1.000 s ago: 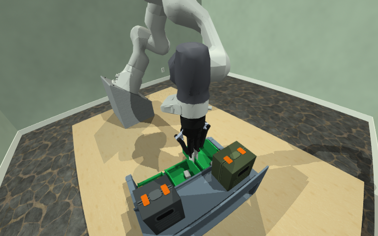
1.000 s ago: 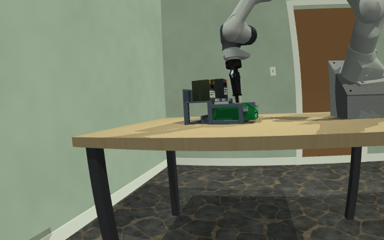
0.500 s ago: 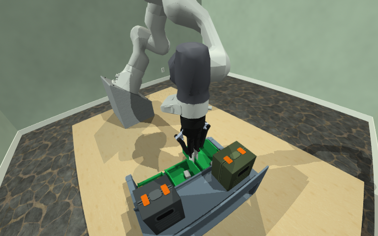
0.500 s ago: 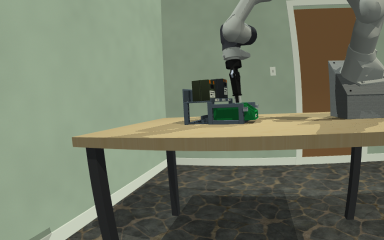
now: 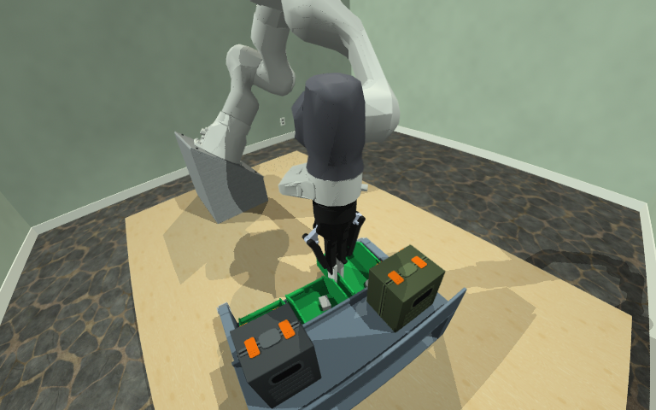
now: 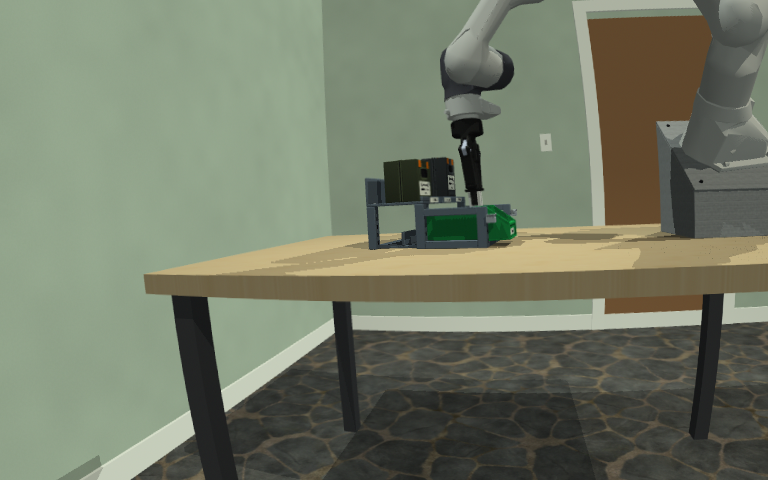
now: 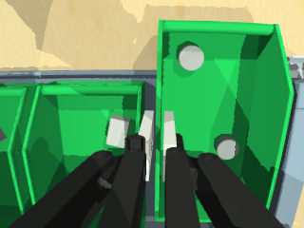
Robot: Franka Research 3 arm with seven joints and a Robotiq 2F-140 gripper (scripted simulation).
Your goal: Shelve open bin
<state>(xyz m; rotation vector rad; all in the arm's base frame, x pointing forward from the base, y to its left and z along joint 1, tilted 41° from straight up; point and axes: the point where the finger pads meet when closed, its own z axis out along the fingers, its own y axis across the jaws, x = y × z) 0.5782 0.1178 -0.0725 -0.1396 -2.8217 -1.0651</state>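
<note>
The arm's gripper (image 7: pixel 158 128) points down over the shelf (image 5: pixel 348 338), its pale fingertips standing a narrow slit apart astride the left side wall of the open bin (image 7: pixel 218 110); they stand just off that thin wall and grasp nothing. The green bin sits in the row's place at the right end, beside a neighbouring green bin (image 7: pixel 76 127), and its open front juts out past the shelf's front edge toward the table top (image 6: pixel 396 266). In the exterior view the bin's front end (image 6: pixel 501 223) shows beyond the grey frame, seemingly tilted a little downward. Two pale round parts lie inside it, one near the front (image 7: pixel 190 56) and one farther back (image 7: pixel 226 147). A pale block (image 7: pixel 117 131) lies in the neighbouring bin. On the shelf's upper board stand two closed cases with orange latches, an olive one (image 5: pixel 406 289) and a dark grey one (image 5: pixel 275 357).
</note>
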